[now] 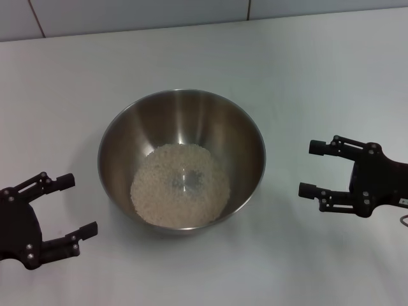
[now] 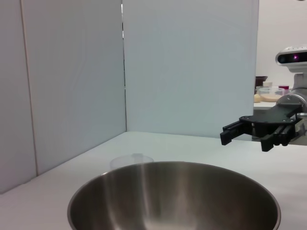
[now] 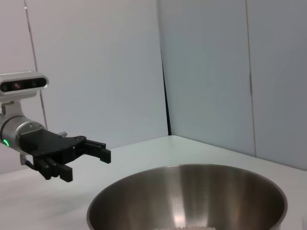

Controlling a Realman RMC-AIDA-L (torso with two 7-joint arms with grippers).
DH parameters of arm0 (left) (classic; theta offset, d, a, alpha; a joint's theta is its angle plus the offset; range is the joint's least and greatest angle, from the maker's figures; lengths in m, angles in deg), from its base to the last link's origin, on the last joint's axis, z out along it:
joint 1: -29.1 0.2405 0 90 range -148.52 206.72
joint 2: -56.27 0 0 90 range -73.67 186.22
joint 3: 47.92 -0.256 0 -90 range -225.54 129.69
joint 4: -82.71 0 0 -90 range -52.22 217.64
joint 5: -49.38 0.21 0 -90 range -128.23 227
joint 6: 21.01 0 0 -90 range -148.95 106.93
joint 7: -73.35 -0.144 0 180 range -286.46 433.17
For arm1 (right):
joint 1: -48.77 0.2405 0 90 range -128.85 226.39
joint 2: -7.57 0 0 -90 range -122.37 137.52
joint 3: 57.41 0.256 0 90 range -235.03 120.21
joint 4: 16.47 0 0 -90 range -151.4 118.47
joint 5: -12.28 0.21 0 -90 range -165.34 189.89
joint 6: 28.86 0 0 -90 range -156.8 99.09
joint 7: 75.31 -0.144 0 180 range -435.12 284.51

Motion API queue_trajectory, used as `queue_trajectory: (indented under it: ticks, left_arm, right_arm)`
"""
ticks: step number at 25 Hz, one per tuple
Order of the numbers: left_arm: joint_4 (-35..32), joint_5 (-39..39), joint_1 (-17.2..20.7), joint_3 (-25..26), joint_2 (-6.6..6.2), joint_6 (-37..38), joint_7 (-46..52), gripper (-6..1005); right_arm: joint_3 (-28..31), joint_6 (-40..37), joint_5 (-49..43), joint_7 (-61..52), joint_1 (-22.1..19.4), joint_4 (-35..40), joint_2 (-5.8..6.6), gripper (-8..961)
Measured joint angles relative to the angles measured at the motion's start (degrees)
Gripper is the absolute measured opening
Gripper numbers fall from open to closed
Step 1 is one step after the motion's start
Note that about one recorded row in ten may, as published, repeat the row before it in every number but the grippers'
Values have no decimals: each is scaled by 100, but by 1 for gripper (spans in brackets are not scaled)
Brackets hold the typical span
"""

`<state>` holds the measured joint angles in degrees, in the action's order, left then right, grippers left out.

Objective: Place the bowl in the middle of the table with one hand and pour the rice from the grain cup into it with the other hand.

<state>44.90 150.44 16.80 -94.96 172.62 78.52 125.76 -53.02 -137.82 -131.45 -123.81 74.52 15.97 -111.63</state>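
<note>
Deep round brushed stainless-steel bowl (image 1: 182,159) sits mid-tabletop, thin rim gleaming, and inside lies a pale granular bed of white rice (image 1: 180,185) covering the bottom (a small bare patch shows at its centre). The smooth white tabletop (image 1: 306,70) runs open toward the far edge. Left black two-finger end effector (image 1: 70,209) hovers near the front-left corner, fingers apart, holding nothing. Right black end effector (image 1: 310,169) hangs toward the right edge, fingers spread, empty. A small translucent plastic cup (image 2: 131,161) peeks beyond the bowl's rim in the left wrist view.

The white table (image 1: 306,70) carries two things — the steel bowl (image 1: 239,137) and a clear cup (image 2: 130,161).
</note>
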Motion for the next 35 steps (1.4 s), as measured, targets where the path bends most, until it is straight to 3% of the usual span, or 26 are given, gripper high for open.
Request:
queue_trajectory:
  ticks: [16, 35]
  left_arm:
    - [-87, 164, -40, -8, 79, -52, 111, 864]
    - [-93, 170, -54, -18, 84, -67, 239, 864]
  right_arm:
    - [-15, 91, 0, 34, -5, -9, 3, 824]
    - [-47, 248, -6, 51, -3, -36, -7, 824]
